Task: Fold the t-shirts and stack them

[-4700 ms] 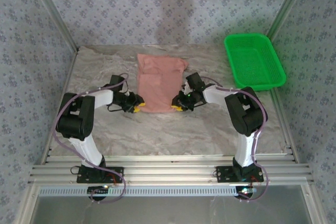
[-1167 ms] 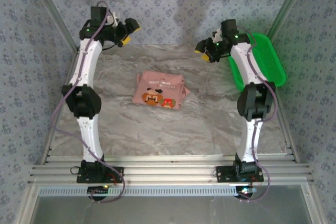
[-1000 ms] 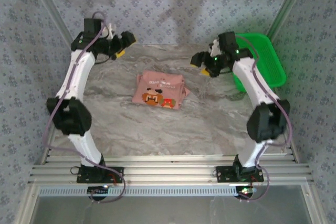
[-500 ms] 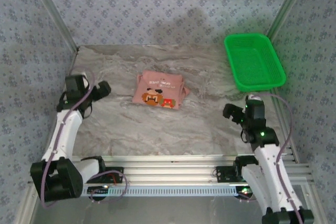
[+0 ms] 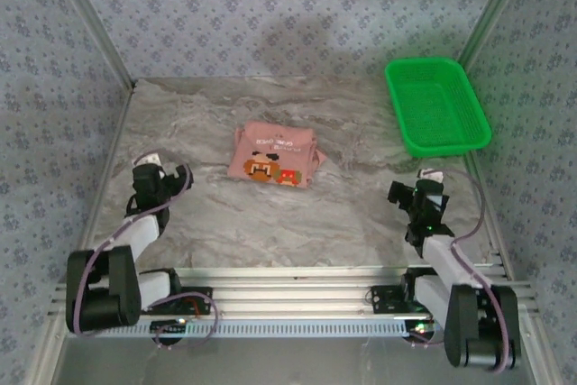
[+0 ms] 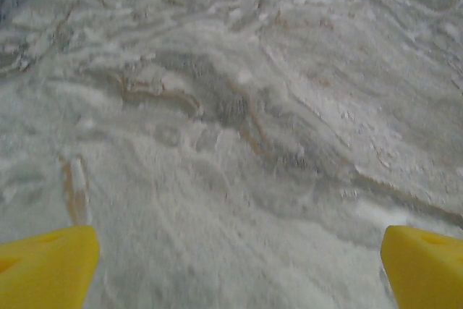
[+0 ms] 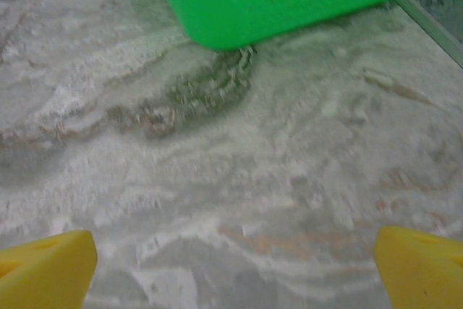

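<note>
I view the left tool (image 6: 235, 269) with its yellow fingers (image 6: 47, 265) spread wide, released and empty above the marbled counter (image 5: 297, 223). The right tool (image 7: 231, 269) is equally released, gripping nothing. The folded pink t-shirt (image 5: 273, 156) lies print-up ahead of both, right of the left tool and left of the right, well apart from each. Farther ahead of the right tool sits the green basket (image 5: 437, 105).

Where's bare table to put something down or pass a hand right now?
Widest: near strip of table between the t-shirt and the near edge, flanked by left gripper and right gripper. Also far-left corner, and the gap between t-shirt and green basket. Crowded only far right, at the basket.
</note>
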Available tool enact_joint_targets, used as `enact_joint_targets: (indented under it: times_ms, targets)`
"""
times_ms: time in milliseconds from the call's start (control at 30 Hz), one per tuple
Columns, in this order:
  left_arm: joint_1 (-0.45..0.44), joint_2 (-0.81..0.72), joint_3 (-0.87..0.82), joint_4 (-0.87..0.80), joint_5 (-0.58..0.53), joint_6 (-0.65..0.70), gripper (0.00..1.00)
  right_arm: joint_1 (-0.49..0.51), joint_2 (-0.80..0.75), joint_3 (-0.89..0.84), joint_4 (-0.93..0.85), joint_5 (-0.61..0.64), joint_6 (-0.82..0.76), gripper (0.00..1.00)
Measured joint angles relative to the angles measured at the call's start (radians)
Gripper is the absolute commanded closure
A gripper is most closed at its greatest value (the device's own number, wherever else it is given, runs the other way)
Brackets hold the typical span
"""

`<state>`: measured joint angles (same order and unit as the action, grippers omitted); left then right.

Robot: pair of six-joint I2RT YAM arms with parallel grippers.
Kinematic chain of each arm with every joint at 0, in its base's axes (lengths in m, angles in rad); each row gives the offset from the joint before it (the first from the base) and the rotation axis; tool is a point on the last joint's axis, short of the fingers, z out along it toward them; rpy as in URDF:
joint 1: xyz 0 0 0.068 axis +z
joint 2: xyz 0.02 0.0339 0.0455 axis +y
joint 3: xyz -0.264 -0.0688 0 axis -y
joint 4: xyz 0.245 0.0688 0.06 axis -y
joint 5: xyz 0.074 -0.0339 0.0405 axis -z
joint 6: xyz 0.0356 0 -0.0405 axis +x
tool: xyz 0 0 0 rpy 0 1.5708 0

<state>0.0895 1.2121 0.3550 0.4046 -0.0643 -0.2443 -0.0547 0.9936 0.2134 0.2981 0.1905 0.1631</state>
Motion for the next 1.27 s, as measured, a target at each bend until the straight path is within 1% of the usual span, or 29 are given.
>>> enact_joint_targets:
  times_ms: [133, 233, 300, 333, 433, 500, 600, 900, 1267]
  targets:
    - [-0.006, 0.124, -0.002, 0.157, 0.026, 0.071, 0.0, -0.076, 0.215, 0.011, 0.264, -0.087, -0.014, 0.0]
    - [-0.013, 0.196, 0.0, 0.272, 0.066, 0.121, 0.0, -0.108, 0.372, 0.05, 0.388, -0.14, -0.017, 0.0]
    - [-0.017, 0.274, 0.008, 0.346, 0.088, 0.144, 0.0, -0.1, 0.415, 0.079, 0.41, -0.172, -0.034, 0.0]
    - [-0.018, 0.309, 0.018, 0.352, 0.1, 0.156, 0.0, -0.09, 0.422, 0.087, 0.433, -0.189, -0.046, 0.0]
    - [-0.018, 0.331, 0.021, 0.36, 0.122, 0.175, 0.0, -0.05, 0.439, 0.096, 0.502, -0.186, -0.076, 0.0]
    - [-0.019, 0.331, 0.024, 0.372, 0.128, 0.183, 0.0, -0.022, 0.496, 0.095, 0.59, -0.166, -0.087, 0.0]
    - [-0.019, 0.331, 0.029, 0.385, 0.131, 0.19, 0.0, 0.013, 0.531, 0.108, 0.571, -0.119, -0.106, 0.0]
    - [-0.047, 0.331, 0.039, 0.385, 0.119, 0.203, 0.0, 0.069, 0.533, 0.135, 0.564, -0.018, -0.15, 0.0]
    - [-0.047, 0.331, 0.04, 0.385, 0.115, 0.203, 0.0, 0.034, 0.533, 0.146, 0.542, -0.085, -0.157, 0.0]
